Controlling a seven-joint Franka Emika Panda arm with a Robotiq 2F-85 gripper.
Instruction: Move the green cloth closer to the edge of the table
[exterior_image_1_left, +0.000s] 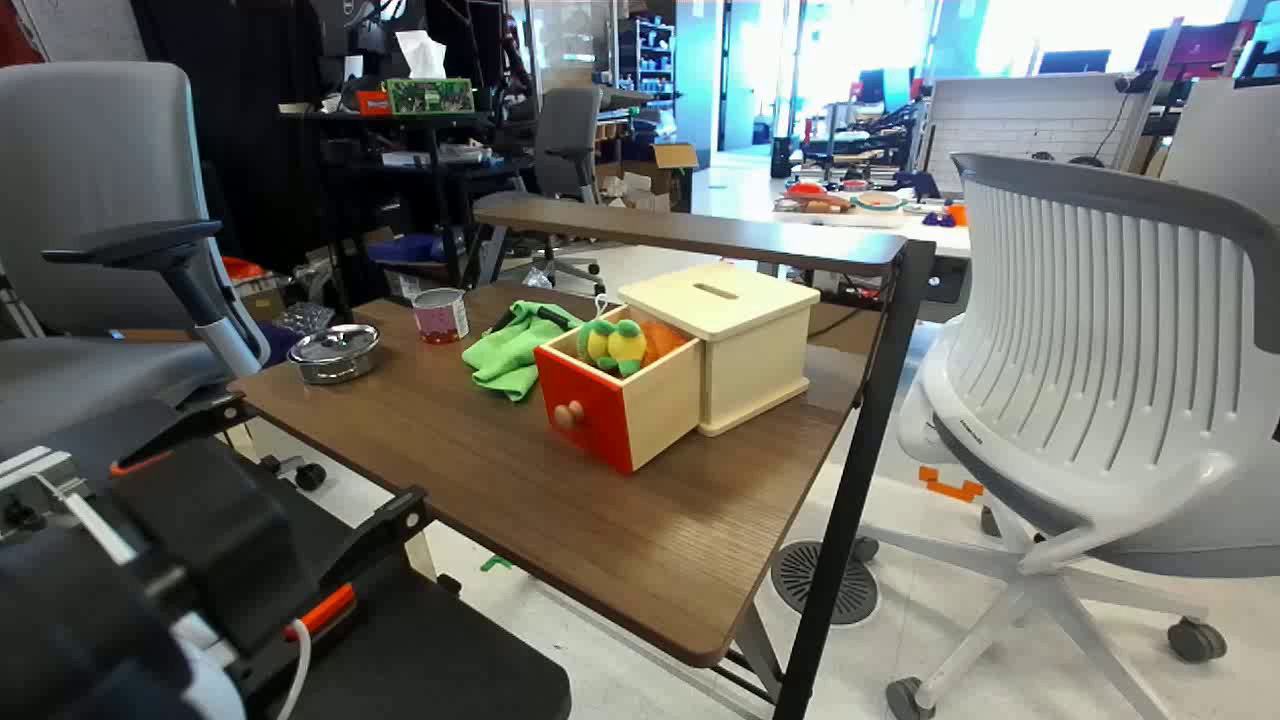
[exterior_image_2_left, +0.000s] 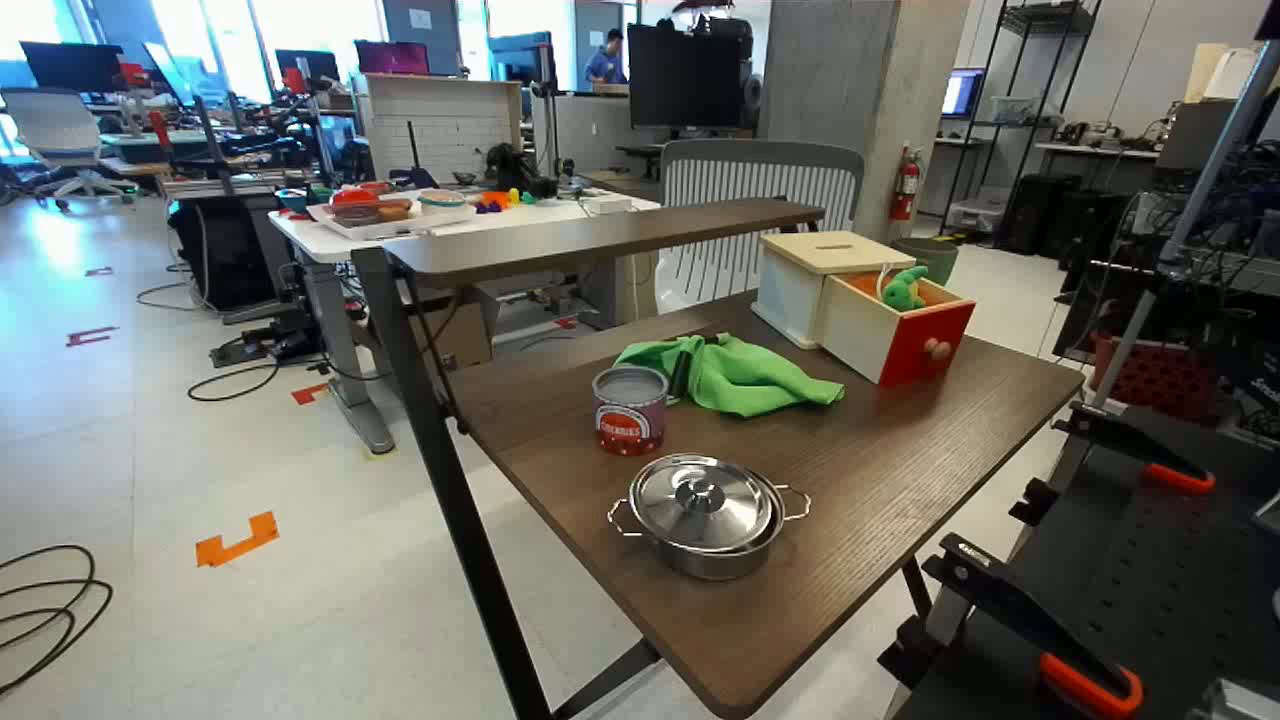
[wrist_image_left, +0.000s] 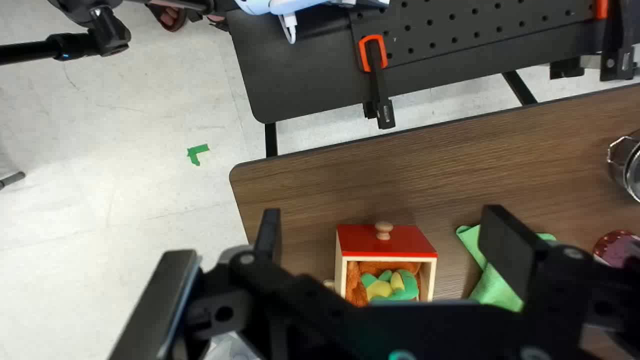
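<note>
Pincer (wrist_image_left: 385, 230) stands with its jaws wide apart; the green cloth (exterior_image_2_left: 745, 378) lies crumpled on the bench (exterior_image_2_left: 880, 450), well in from the long edge facing the black platform (wrist_image_left: 305, 75), between the drawer box (exterior_image_2_left: 860, 318) and the can (exterior_image_2_left: 630, 415); the lidded pot (exterior_image_2_left: 705, 520) sits near a corner.

A crumpled green cloth (exterior_image_1_left: 508, 352) lies on the brown counter (exterior_image_1_left: 545, 480) near a wooden box (exterior_image_1_left: 755, 365) whose red-fronted drawer (exterior_image_1_left: 612, 422) stands open, holding a green-and-yellow plush toy (exterior_image_1_left: 622, 346). A tin (exterior_image_1_left: 440, 316) and a lidded steel pot (exterior_image_1_left: 335, 356) stand near each other.
</note>
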